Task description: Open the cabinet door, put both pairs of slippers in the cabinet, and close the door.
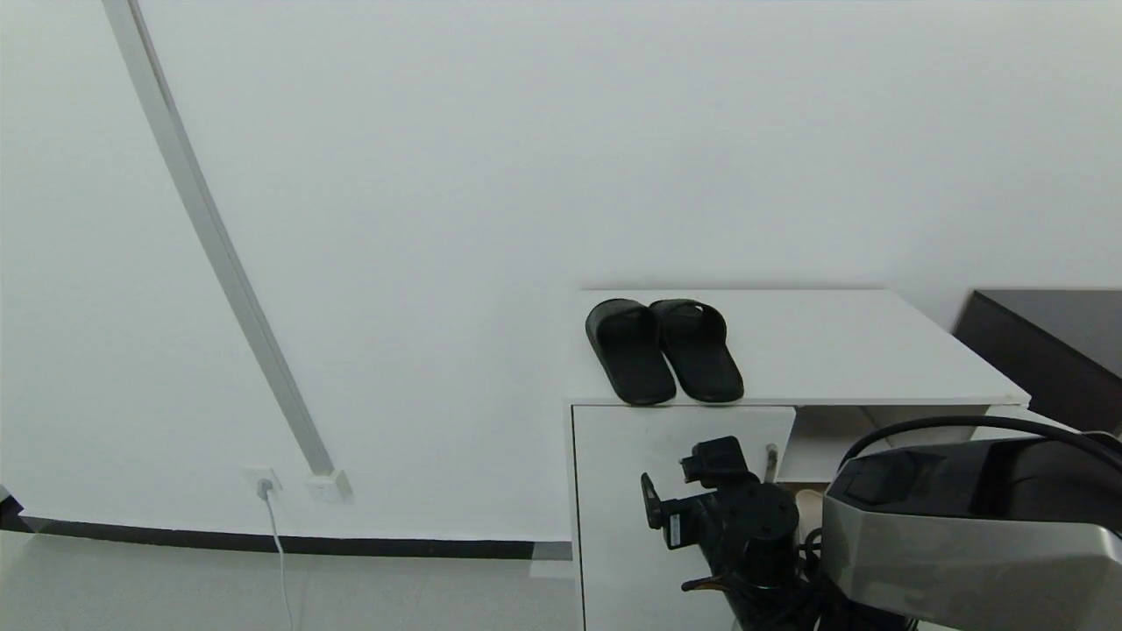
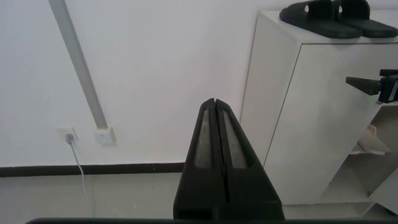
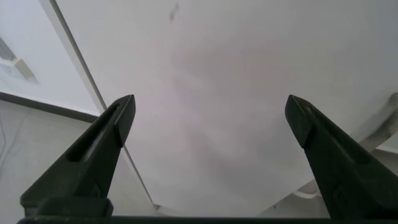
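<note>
Presently the right gripper (image 1: 679, 478) hangs spread wide before the cabinet door (image 1: 631, 526), lower centre of the head view; the left gripper (image 2: 214, 107) is pressed together; one pair of black slippers (image 1: 663, 350) sits atop the cabinet (image 1: 833, 350), mid-frame; closing the fingers beside the door handle (image 1: 771, 456) would probably slip off it.

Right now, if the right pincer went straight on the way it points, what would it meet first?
Most likely the white cabinet door: the open right pincer faces its flat front, with nothing showing between them. How far off it is, I cannot tell.
</note>
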